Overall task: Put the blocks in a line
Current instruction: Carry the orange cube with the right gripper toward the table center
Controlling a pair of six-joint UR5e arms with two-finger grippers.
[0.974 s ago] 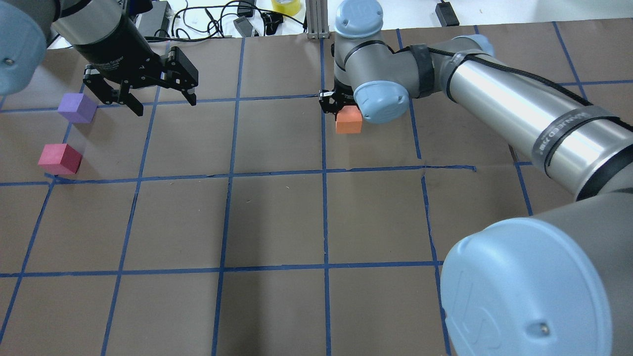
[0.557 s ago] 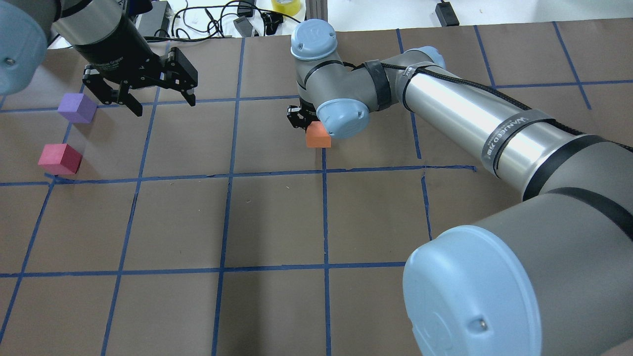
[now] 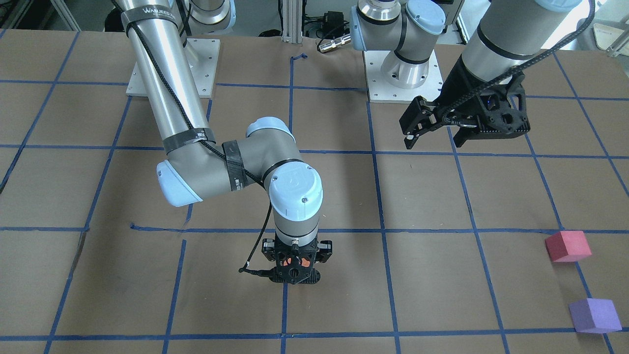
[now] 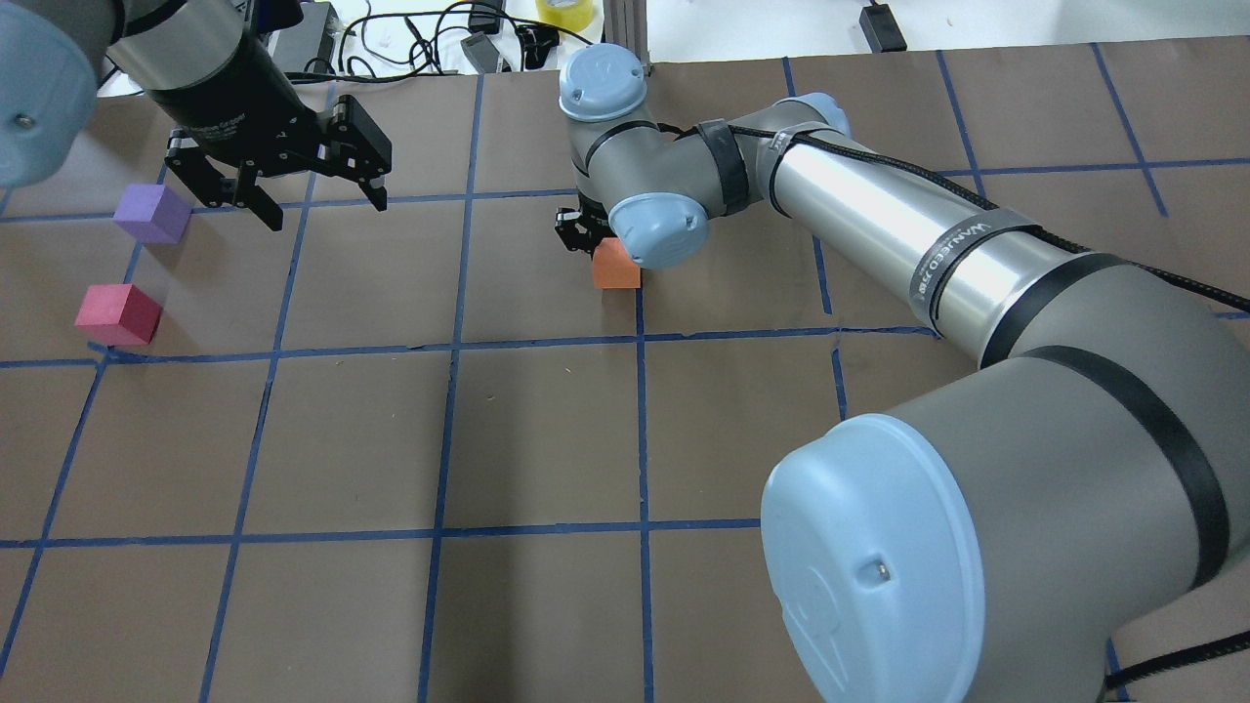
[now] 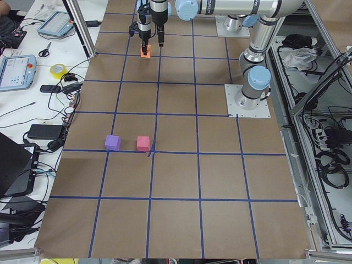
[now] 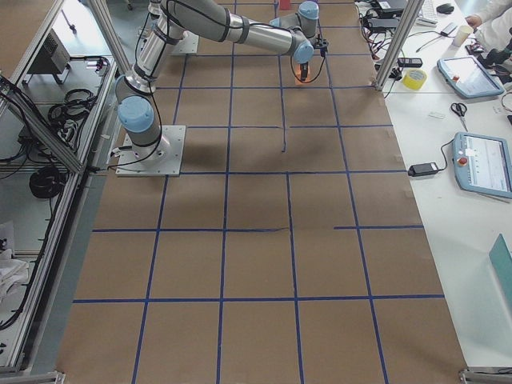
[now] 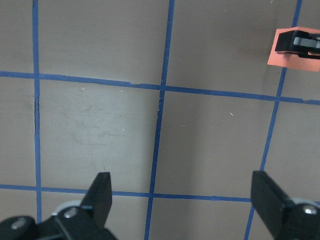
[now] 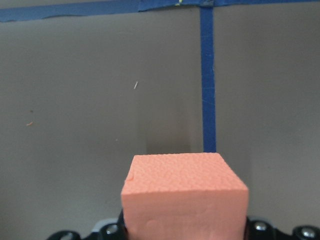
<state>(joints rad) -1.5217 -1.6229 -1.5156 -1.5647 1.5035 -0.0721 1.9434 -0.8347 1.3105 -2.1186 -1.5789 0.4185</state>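
My right gripper (image 4: 589, 237) is shut on the orange block (image 4: 615, 266) and holds it low over the brown paper, by a blue tape line near the table's middle. The block fills the bottom of the right wrist view (image 8: 185, 195) and shows through the gripper (image 3: 295, 268) in the front view. My left gripper (image 4: 325, 210) is open and empty, above the table, right of the purple block (image 4: 151, 213). The crimson block (image 4: 117, 313) lies just nearer than the purple one. Both lie at the front view's right edge: purple (image 3: 594, 315), crimson (image 3: 567, 246).
Blue tape lines (image 4: 640, 439) mark a grid on the brown paper. Cables, a yellow tape roll (image 4: 564, 10) and a metal post (image 4: 625, 39) stand beyond the far edge. The two arm bases (image 3: 405, 69) are bolted at the robot's side of the table.
My right arm has carried the orange block to the left and a little nearer in the overhead view. The left arm and the purple and crimson blocks have not moved.
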